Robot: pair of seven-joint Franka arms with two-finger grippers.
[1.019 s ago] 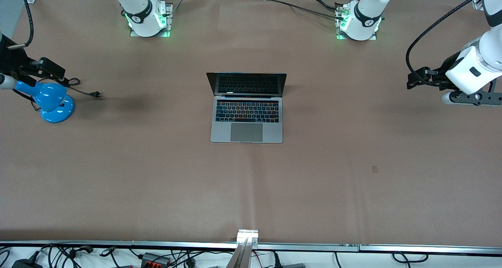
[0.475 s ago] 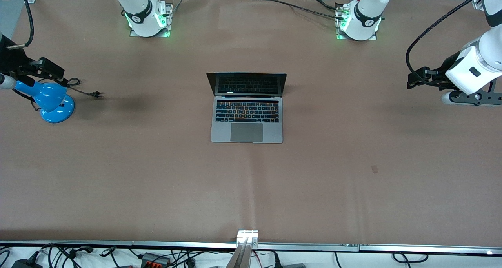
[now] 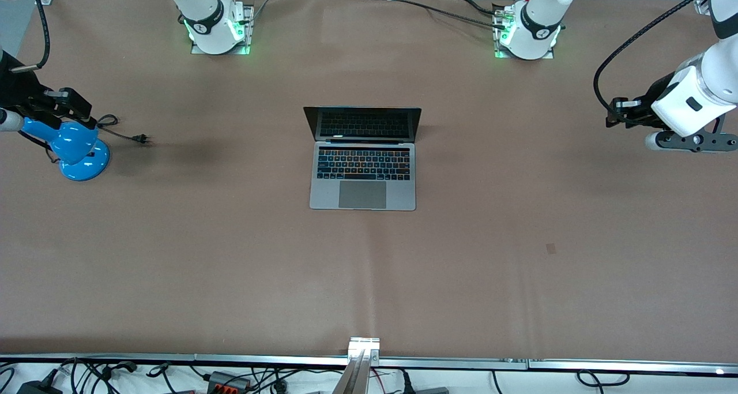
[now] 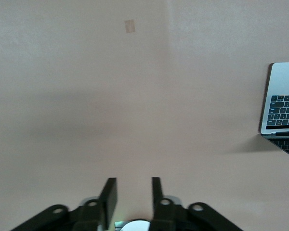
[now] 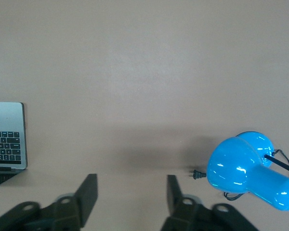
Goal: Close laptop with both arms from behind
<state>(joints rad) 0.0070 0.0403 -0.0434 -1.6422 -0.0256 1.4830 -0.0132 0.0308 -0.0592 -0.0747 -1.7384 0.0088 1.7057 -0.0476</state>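
The space-grey laptop (image 3: 363, 177) lies open in the middle of the table, its dark screen upright and facing the front camera. My left gripper (image 3: 612, 114) is open and empty, up over the bare table at the left arm's end, well clear of the laptop. In the left wrist view its gripper (image 4: 133, 185) shows over bare table, with the laptop (image 4: 282, 103) at the picture's edge. My right gripper (image 3: 78, 107) is open and empty over the right arm's end, above a blue object. In the right wrist view its gripper (image 5: 130, 185) is partly open, with a corner of the laptop (image 5: 7, 137) in sight.
A glossy blue lamp-like object (image 3: 75, 149) with a black cord and plug (image 3: 141, 138) lies at the right arm's end; it also shows in the right wrist view (image 5: 253, 168). A small tape patch (image 3: 550, 248) is on the brown table cover. The arm bases (image 3: 216, 27) stand along the table's top edge.
The left gripper has stayed nearly in place. The right gripper has stayed in place. The laptop has not moved.
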